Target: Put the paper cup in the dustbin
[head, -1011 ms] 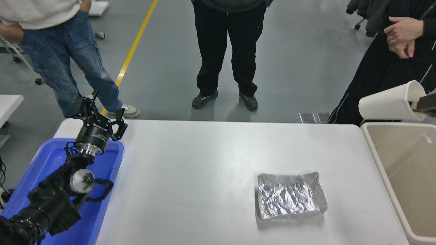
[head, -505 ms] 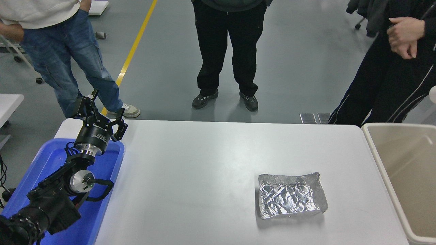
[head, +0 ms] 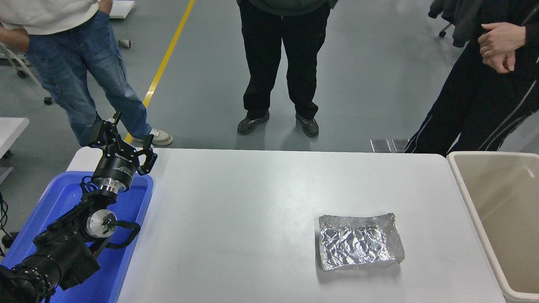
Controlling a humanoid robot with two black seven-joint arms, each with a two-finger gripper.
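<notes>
The paper cup is out of view. The dustbin (head: 476, 202), a large beige rectangular bin with a thick rim, stands at the table's right end, and the part of its inside that shows holds nothing. My left gripper (head: 126, 136) is parked at the lower left over a blue tub, its fingers spread open and empty. My right arm and gripper are out of view.
A crumpled silver foil tray (head: 359, 241) lies on the white table (head: 252, 202) right of centre. The blue tub (head: 130, 202) sits at the table's left end. Three people stand at the far side, one close to the dustbin's far corner.
One second ago my right gripper held the paper cup tilted above the dustbin's far edge. Cup and gripper have since left the picture to the right. The left arm has not moved.
</notes>
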